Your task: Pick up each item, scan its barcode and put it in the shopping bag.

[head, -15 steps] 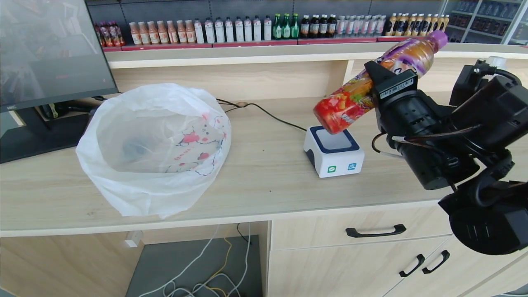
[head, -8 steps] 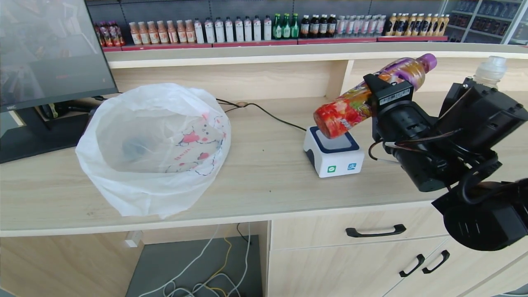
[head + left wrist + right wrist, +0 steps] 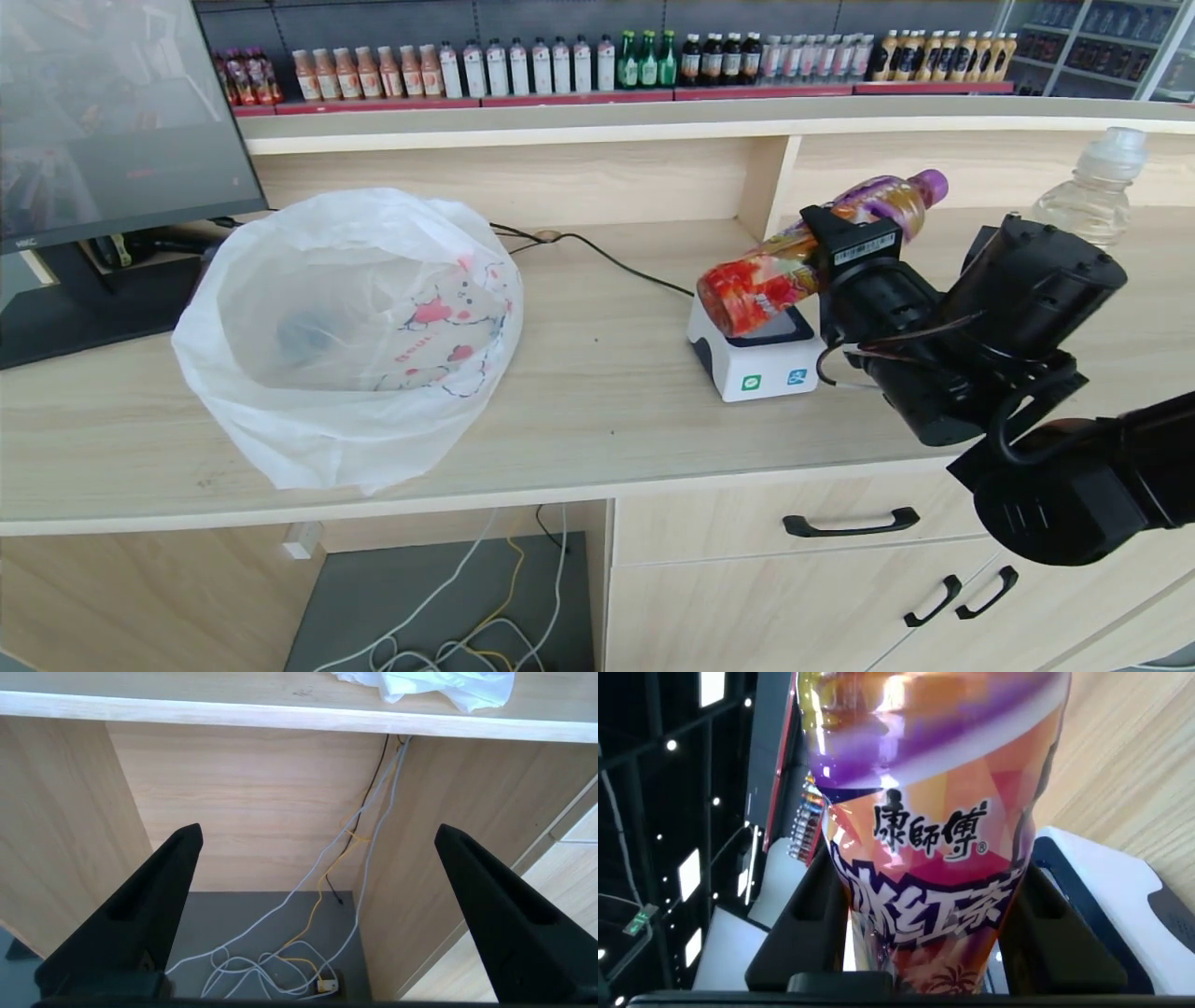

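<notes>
A drink bottle with a red, orange and purple label and a purple cap lies tilted in my right gripper, which is shut on its middle. Its base hangs just over the glass top of the white barcode scanner on the counter. In the right wrist view the bottle stands between the black fingers, with the scanner beside it. The white shopping bag gapes open at the counter's left. My left gripper hangs open below the counter edge, over floor cables.
A clear plastic bottle stands at the counter's back right. A monitor rises at the left, and a black cable runs behind the scanner. Drawers with black handles sit under the counter.
My right gripper has come down and a little left with the bottle, bringing its base from well above the scanner to just over the glass. More of the clear bottle behind it has come into sight.
</notes>
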Robot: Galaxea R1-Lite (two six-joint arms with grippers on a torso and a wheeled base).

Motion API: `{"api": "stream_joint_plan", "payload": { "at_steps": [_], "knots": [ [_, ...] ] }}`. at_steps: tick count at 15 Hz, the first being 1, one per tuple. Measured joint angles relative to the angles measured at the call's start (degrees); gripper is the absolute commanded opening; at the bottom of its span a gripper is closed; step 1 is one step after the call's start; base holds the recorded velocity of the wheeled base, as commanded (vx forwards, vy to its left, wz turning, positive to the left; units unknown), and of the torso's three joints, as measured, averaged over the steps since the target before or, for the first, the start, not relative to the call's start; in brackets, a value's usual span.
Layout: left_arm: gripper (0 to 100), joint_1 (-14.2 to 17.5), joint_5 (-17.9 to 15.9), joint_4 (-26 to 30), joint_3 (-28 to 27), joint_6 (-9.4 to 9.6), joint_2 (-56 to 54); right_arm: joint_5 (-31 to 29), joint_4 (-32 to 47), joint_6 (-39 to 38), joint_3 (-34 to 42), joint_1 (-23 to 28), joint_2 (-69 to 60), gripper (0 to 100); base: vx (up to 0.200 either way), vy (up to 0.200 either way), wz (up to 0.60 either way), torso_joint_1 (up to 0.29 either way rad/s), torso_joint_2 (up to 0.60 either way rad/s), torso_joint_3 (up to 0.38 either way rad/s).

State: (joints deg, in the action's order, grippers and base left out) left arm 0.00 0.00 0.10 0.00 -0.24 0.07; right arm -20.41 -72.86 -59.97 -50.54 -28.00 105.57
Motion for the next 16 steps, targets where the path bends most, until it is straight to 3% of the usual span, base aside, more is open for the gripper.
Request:
{"api": "stream_joint_plan", "payload": {
  "at_steps": [16],
  "knots": [
    [100, 0.0, 0.0, 0.0, 0.0, 0.02, 0.0, 0.27, -0.16, -2.72, -0.17, 3.12, 2.04, 0, 0.0, 0.0, 0.0, 0.0, 0.0, 0.0]
  ]
}}
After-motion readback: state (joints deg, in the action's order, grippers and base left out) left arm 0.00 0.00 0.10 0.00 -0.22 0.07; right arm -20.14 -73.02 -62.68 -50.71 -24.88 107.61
